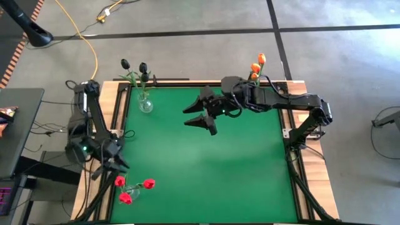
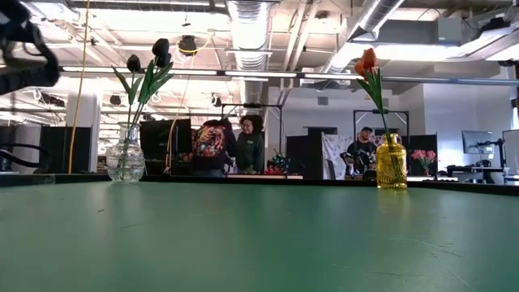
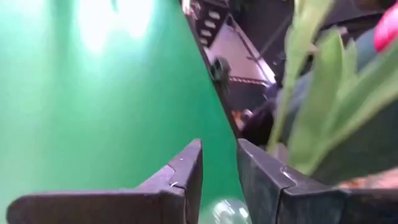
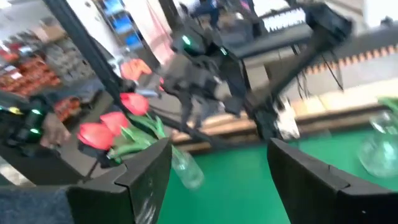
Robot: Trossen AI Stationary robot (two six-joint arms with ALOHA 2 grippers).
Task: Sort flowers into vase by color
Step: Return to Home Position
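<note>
Three red tulips stand in a clear vase at the table's near left corner. Black tulips stand in a clear round vase at the far left. Orange tulips stand in a yellow vase at the far right. My left gripper hovers right beside the red tulips, slightly open with nothing between its fingers; green leaves show close beside them. My right gripper hangs wide open and empty above the table's far middle.
The green mat lies bare across the middle and near right. A wooden frame borders it. People and shelves show in the room beyond the far edge, and a yellow cable lies on the floor.
</note>
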